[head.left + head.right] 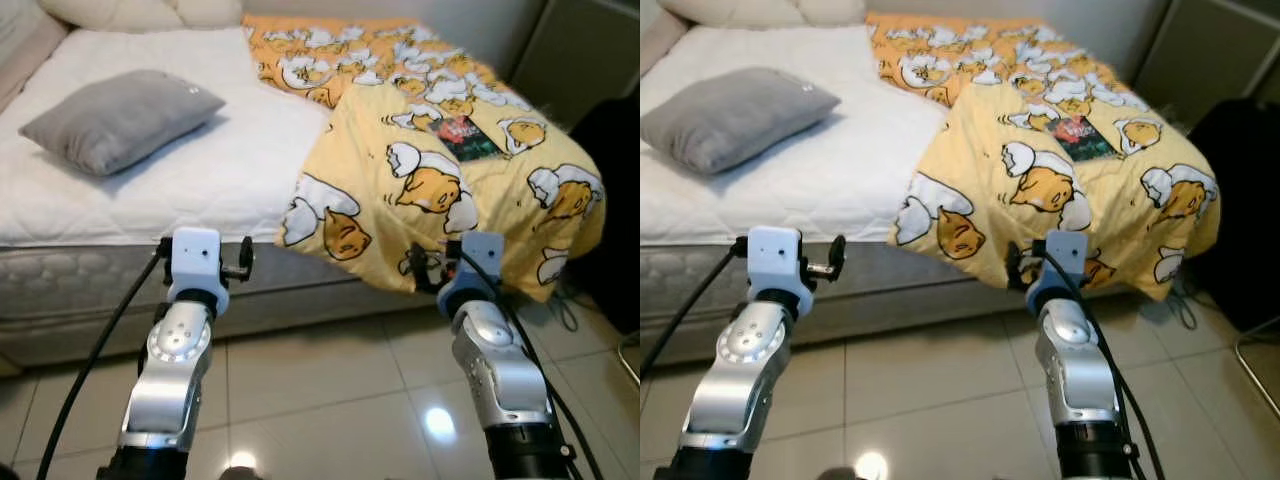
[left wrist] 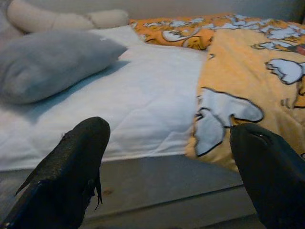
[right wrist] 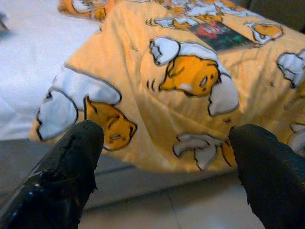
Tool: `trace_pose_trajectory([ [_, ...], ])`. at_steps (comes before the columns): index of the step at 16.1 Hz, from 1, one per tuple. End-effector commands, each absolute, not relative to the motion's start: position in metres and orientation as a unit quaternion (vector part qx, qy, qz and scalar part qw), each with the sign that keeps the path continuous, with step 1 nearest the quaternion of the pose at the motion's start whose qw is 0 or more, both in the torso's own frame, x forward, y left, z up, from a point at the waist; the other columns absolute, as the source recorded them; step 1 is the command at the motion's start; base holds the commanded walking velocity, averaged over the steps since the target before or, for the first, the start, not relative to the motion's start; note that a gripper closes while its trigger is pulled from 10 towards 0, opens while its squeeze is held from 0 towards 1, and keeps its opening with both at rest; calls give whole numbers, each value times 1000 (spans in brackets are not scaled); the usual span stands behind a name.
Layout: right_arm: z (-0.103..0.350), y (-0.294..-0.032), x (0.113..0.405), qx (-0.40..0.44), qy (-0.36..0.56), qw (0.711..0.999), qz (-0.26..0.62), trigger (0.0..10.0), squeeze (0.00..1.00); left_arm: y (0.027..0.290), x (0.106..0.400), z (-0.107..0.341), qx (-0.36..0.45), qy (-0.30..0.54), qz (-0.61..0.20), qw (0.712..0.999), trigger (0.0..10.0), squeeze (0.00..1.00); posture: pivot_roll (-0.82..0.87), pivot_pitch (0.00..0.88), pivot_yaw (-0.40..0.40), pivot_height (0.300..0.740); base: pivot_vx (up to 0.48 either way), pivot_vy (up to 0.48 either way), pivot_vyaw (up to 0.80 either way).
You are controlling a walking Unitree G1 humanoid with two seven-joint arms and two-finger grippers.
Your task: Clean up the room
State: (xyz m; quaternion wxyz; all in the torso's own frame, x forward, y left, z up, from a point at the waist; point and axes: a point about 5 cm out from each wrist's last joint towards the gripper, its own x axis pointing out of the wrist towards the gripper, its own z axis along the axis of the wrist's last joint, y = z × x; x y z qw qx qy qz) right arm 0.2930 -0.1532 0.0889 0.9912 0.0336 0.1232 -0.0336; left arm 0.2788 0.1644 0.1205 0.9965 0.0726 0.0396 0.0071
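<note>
A: Robot stands at the bed's (image 1: 200, 180) long side. Both arms raised. Left gripper (image 2: 167, 157) has fingers spread wide, nothing between them, aimed at bare mattress edge. Right gripper (image 3: 167, 162) likewise spread and empty, aimed at the quilt (image 1: 440, 180).

B: And the quilt?

A: Yellow, bunched over the right half of the bed, one corner hanging past the edge, near the floor (image 1: 330, 390). A dark packet (image 1: 467, 138) lies on top of it. Grey pillow (image 1: 120, 118) sits on the white side, well apart.

B: So what's the move?

A: My guess: take the packet off first, or it slides when the cloth is pulled. Then pinch the hanging hem low, both grippers well apart, and draw it flat.
</note>
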Motion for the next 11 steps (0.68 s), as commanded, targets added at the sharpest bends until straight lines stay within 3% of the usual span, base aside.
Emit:
trace_pose_trajectory([
  [1,91,-148,296,25,125,991,-33,10000,0,173,277,119,59,43,30,997,10000,0,52,0,-71,740,0,0,0],
  [6,100,-147,301,41,95,995,-8,10000,0,178,281,124,67,32,38,997,10000,0,82,0,-85,740,0,0,0],
  [10,102,-152,304,36,91,995,-24,10000,0,177,282,126,73,27,36,996,10000,0,76,0,-81,740,364,0,797],
  [11,102,-153,307,21,92,995,-35,10000,0,178,283,126,75,28,38,996,10000,0,76,0,-80,740,409,0,0],
])
